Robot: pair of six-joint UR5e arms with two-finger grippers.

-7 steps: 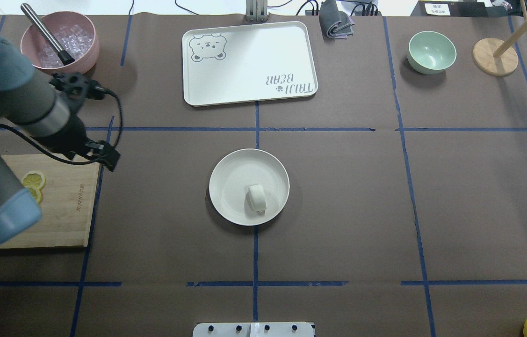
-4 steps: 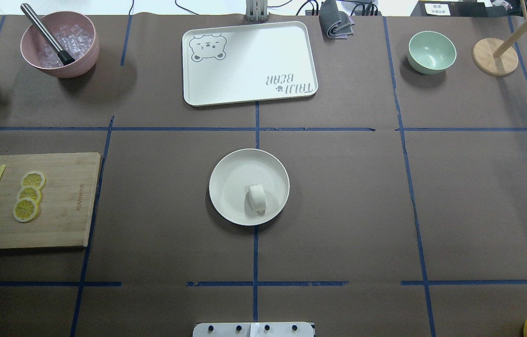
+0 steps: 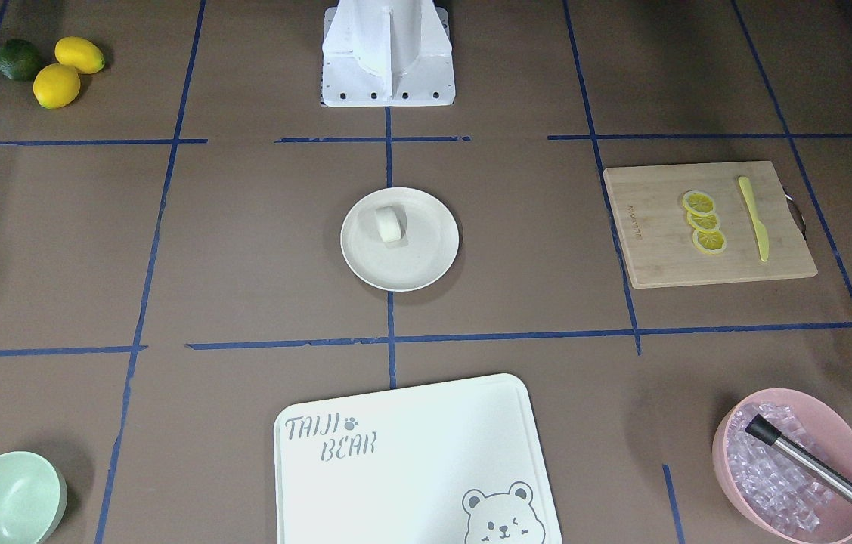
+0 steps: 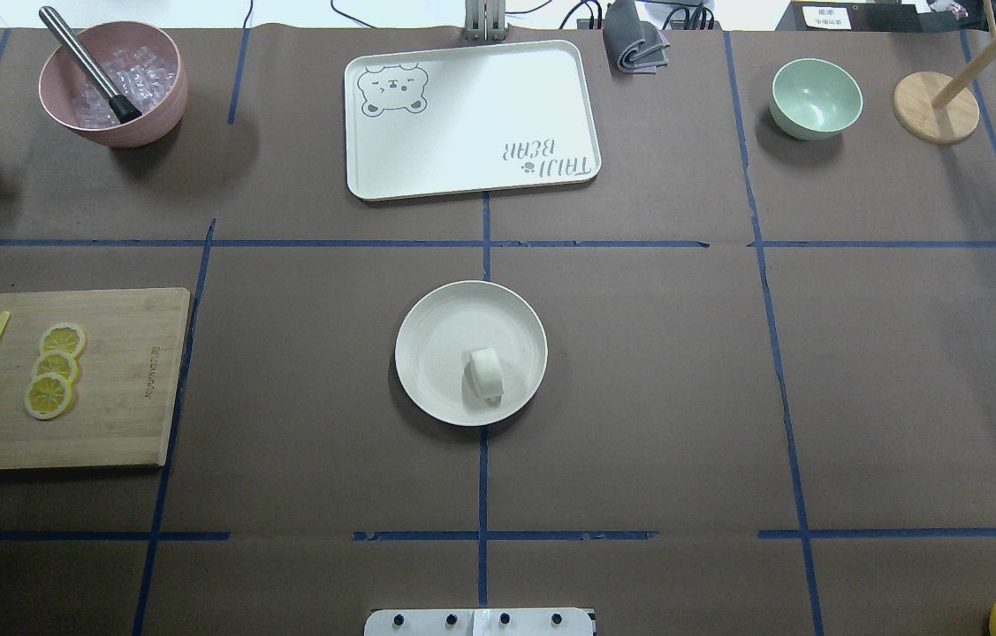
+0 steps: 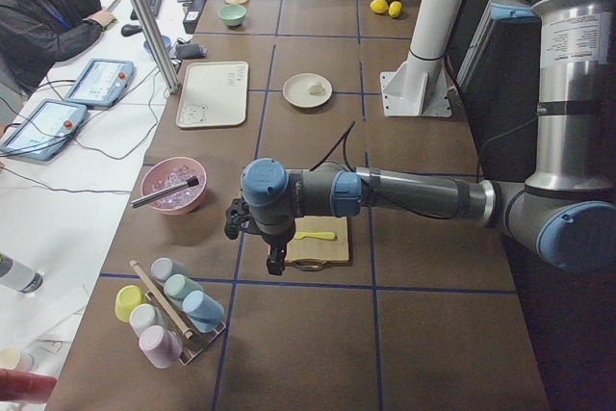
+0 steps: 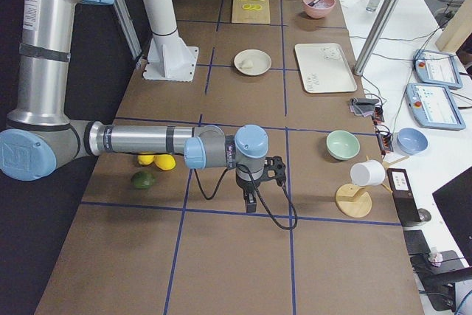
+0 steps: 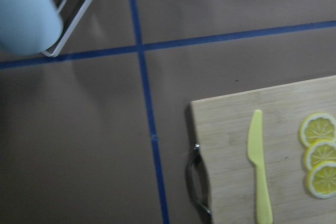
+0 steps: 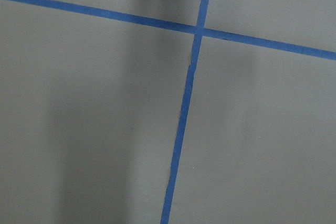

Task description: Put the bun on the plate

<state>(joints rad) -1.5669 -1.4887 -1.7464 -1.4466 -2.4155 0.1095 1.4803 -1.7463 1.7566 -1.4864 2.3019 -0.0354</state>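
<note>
The bun (image 4: 486, 373) lies on its curved side inside the plate (image 4: 427, 318), towards the rim nearest the robot, with nothing holding it; the placing looks done to me. It seems light and soft, likely to dent under a hard pinch and to roll if nudged, so I'd take it gently across its two flat faces. The left gripper (image 5: 275, 263) hangs by the handle end of the bamboo cutting board (image 4: 126, 424), and the right gripper (image 6: 251, 201) hangs over bare table (image 4: 639, 397). From these distant side views I cannot tell how far either is parted.
</note>
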